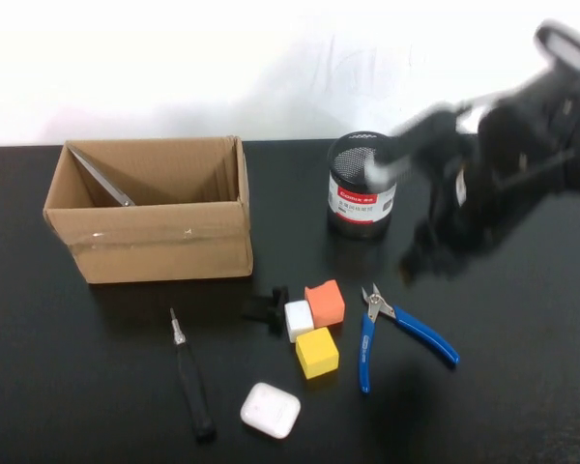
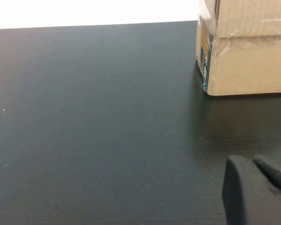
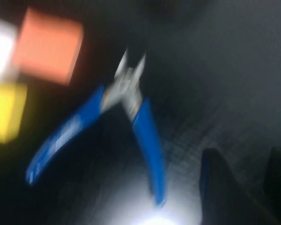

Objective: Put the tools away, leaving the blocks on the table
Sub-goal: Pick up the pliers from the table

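A: What was the biggest thing on the black worktop (image 1: pixel 522 406)?
B: The open cardboard box (image 1: pixel 150 208) at the back left. A steel blade of the scissors (image 1: pixel 101 177) leaned inside it against the left wall. A black mesh cup (image 1: pixel 361 184) with a red-and-white label stood to the box's right.

A: Where was the right hand (image 1: pixel 435 253)?
B: Blurred, hanging above the worktop just right of the cup, behind the blue-handled cutters (image 1: pixel 396 329). From the wrist, the cutters (image 3: pixel 117 126) lay handles apart, ahead of its dark fingers (image 3: pixel 225 187). The two fingers stood apart with nothing between them, touching nothing.

A: And the left hand (image 2: pixel 255 190)?
B: Only a dark edge showed in its wrist view, well above the worktop, away from the box. It was shut, with nothing in it.

A: The smaller things?
B: The screwdriver (image 1: pixel 189 375) lay front left. The orange (image 1: pixel 325 303), white (image 1: pixel 299 320) and yellow (image 1: pixel 316 352) blocks clustered left of the cutters, a black knob (image 1: pixel 268 307) beside them, and a white case (image 1: pixel 270 410) in front.
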You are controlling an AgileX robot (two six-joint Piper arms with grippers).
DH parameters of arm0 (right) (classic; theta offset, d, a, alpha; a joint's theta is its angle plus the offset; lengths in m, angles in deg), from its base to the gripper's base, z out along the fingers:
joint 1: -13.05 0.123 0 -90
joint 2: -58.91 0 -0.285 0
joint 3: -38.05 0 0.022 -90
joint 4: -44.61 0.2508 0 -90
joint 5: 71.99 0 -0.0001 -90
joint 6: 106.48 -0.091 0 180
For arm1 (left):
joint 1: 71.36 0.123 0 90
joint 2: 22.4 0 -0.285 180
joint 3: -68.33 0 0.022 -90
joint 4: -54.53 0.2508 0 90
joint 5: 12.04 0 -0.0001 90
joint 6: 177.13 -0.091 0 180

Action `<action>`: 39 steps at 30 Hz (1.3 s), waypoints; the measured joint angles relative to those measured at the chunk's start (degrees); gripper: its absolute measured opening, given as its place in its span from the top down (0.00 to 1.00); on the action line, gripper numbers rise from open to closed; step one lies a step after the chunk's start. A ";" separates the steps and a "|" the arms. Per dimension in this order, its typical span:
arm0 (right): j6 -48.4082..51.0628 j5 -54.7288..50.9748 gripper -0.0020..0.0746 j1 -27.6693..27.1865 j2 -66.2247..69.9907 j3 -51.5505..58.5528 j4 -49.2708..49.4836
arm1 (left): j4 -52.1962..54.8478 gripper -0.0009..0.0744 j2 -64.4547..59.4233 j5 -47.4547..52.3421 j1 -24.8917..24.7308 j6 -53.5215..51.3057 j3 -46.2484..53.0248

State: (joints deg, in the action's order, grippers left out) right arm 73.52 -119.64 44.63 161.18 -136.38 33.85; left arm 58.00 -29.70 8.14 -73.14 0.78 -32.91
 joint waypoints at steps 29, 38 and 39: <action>6.93 11.93 0.54 1.12 5.80 8.07 -3.00 | 0.00 0.99 0.00 0.00 0.00 0.00 0.00; 5.00 16.24 0.54 1.12 8.99 8.07 -3.06 | 0.00 0.99 0.00 0.00 0.00 0.00 0.00; 5.00 16.05 0.54 1.12 9.79 8.07 -2.76 | 0.00 0.99 0.00 0.00 0.00 0.00 0.00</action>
State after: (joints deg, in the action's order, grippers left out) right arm 78.52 -103.59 45.75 170.97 -128.31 31.09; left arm 58.00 -29.70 8.14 -73.14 0.78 -32.91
